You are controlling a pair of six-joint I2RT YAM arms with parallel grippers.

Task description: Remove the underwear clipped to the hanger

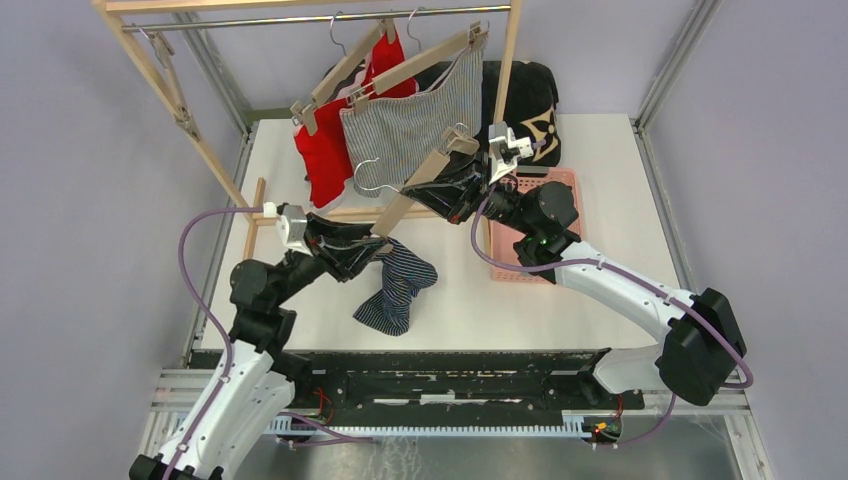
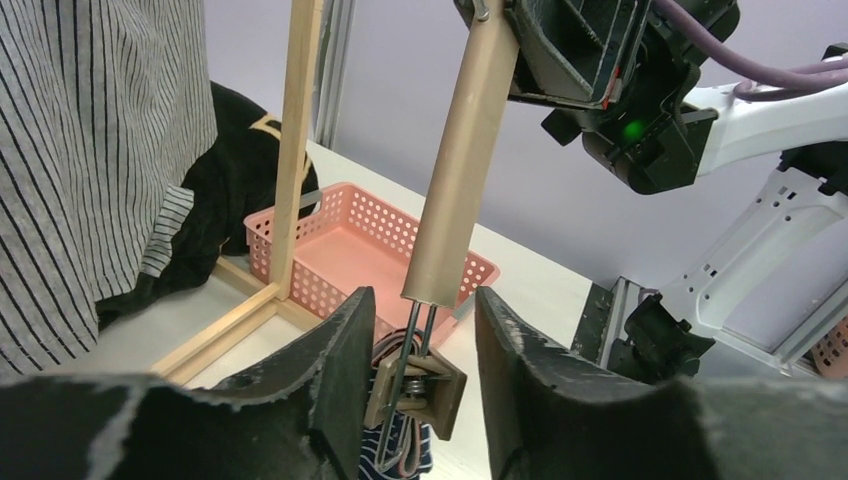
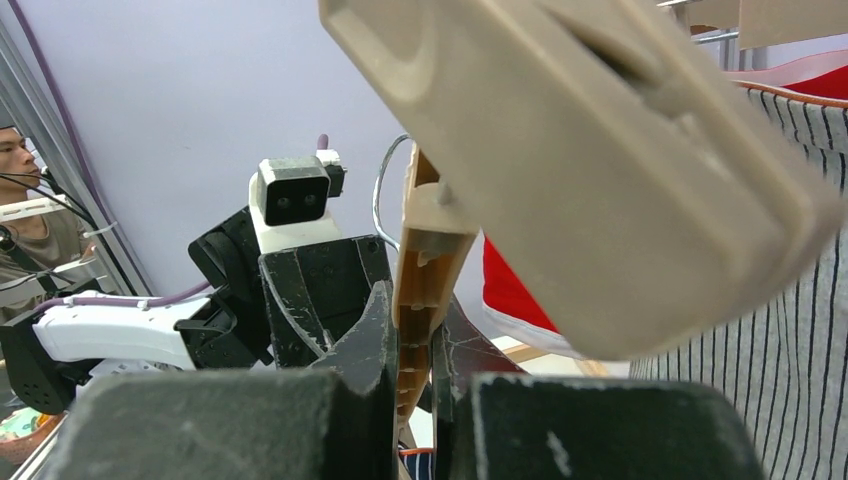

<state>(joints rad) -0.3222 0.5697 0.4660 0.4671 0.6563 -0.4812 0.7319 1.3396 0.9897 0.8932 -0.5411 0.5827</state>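
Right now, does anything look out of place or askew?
Yes. One hanger is off the rail, tilted steeply in the right gripper, and the navy striped underwear dangles from its lower clip only.

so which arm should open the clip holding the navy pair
Left. The left fingers straddle the clip, with the navy pair hanging below; the right fingers are shut on the hanger.

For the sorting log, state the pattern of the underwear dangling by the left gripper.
Dark navy underwear with thin pale stripes; clearest in the top external view.
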